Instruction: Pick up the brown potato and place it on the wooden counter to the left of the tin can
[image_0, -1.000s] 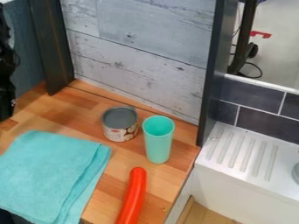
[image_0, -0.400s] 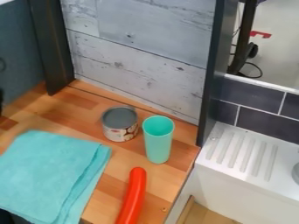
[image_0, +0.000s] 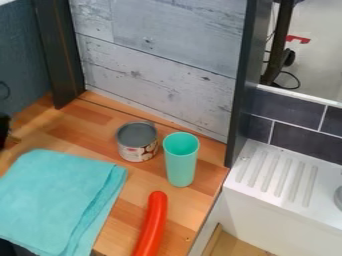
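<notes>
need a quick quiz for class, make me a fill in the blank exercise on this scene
The cup stands ____, not on its side.
In the picture, the can is to the cup's ____.
The turquoise cloth lies ____ rather than spread out flat.
The curved red thing reaches the picture's ____ edge.
Missing words: upright; left; folded; bottom.

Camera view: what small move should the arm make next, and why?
Probably a slight shift toward the picture's right: the arm's black part sits at the left edge, near the teal cloth, while the can and cup stand farther right.
</notes>
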